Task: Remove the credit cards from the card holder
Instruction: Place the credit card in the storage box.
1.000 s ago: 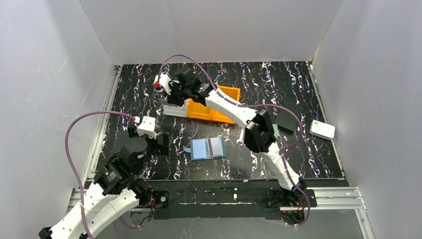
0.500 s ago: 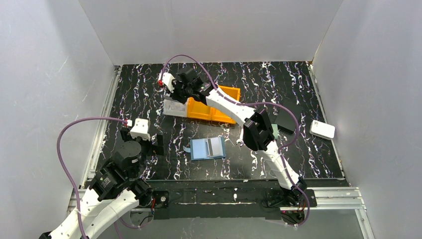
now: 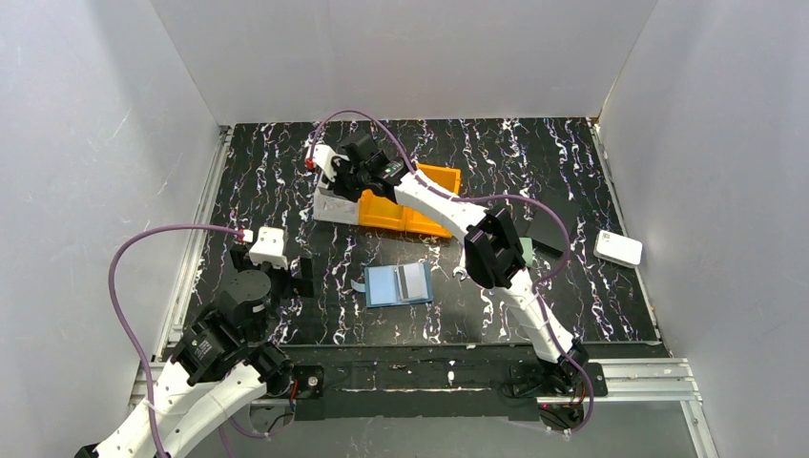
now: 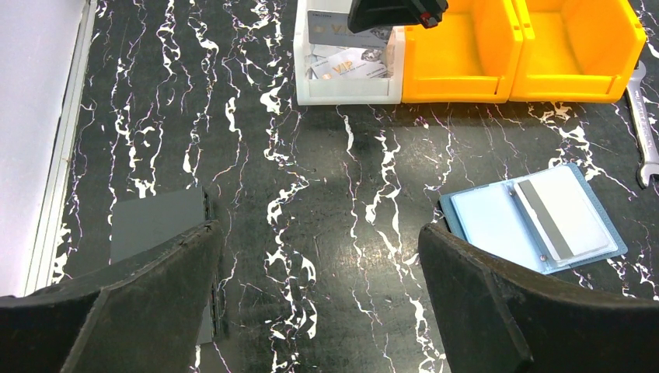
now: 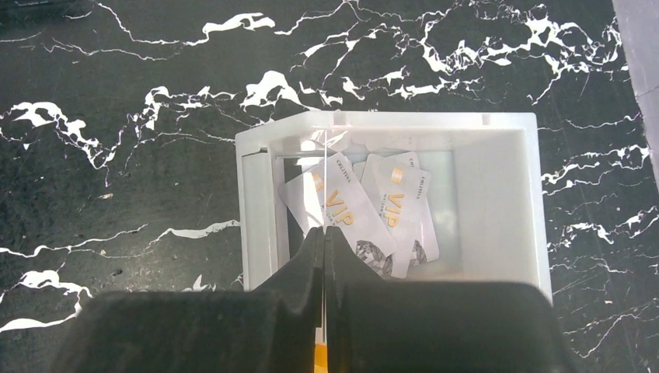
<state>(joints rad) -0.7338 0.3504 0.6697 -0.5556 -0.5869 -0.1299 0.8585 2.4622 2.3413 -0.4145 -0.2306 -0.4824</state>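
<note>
The blue card holder (image 3: 399,284) lies open on the mat, and it also shows in the left wrist view (image 4: 536,217). A pale credit card with a dark stripe (image 4: 561,214) sits in its right half. My right gripper (image 5: 325,233) is shut on a credit card (image 5: 325,186), seen edge-on, and holds it over the white bin (image 5: 497,202). At least three VIP credit cards (image 5: 400,206) lie in that bin. From the top the right gripper (image 3: 342,181) is over the bin (image 3: 329,210). My left gripper (image 4: 319,256) is open and empty, above the mat to the left of the holder.
Two orange bins (image 3: 410,205) stand right of the white bin. A wrench (image 4: 641,132) lies beside the holder. A dark grey flat block (image 4: 155,225) lies under the left finger. A white box (image 3: 618,248) sits at the right edge.
My right gripper has shifted a little to the right over the white bin, with the card still in it. My left arm has pulled back slightly to the left.
</note>
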